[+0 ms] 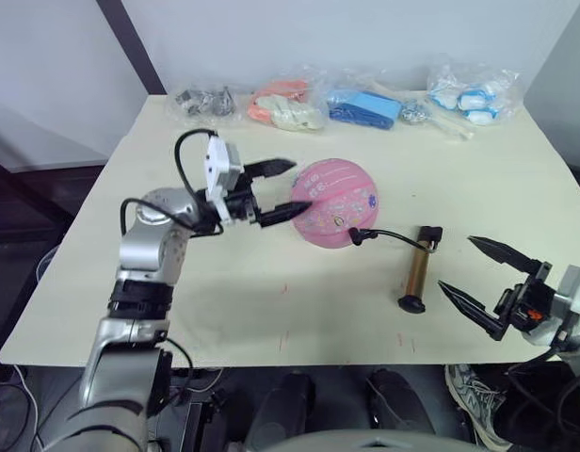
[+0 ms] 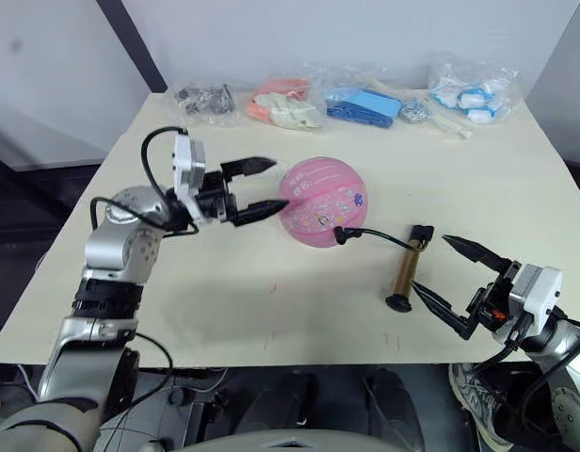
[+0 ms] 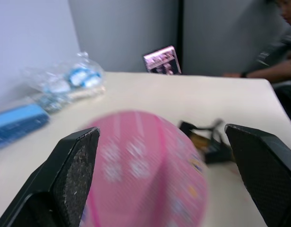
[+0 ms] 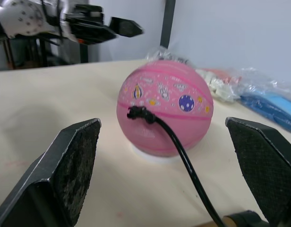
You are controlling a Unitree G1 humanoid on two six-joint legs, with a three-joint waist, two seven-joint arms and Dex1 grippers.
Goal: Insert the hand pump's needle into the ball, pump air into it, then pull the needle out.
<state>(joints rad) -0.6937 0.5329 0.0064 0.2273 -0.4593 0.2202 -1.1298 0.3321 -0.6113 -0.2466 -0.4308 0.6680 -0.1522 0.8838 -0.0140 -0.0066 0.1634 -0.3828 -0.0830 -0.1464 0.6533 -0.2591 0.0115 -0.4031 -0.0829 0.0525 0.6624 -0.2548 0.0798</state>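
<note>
now the ball (image 1: pixel 335 202) sits mid-counter (image 1: pixel 177 301), needle (image 4: pixel 136 113) fitting stuck in its side, hand pump (image 1: pixel 418 268) lying beside it. left gripper (image 1: pixel 281 190) released by ball; right gripper (image 1: pixel 478 273) released near pump.

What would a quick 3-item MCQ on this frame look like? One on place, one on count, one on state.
1. Where does the hand pump lie?
A. between the ball and the right gripper
B. behind the bags
C. in the left gripper

2. How many clear bags of small items sit along the table's far edge?
A. one
B. two
C. four

3. What state is the hose's fitting in?
A. lying loose on the table
B. seated against the ball
C. held by the right gripper

Answers:
1 A, it lies on the table between the ball and the right gripper.
2 C, four bags in a row.
3 B, the black fitting sits on the ball's side; both the right gripper and the left gripper are open and empty.
</note>
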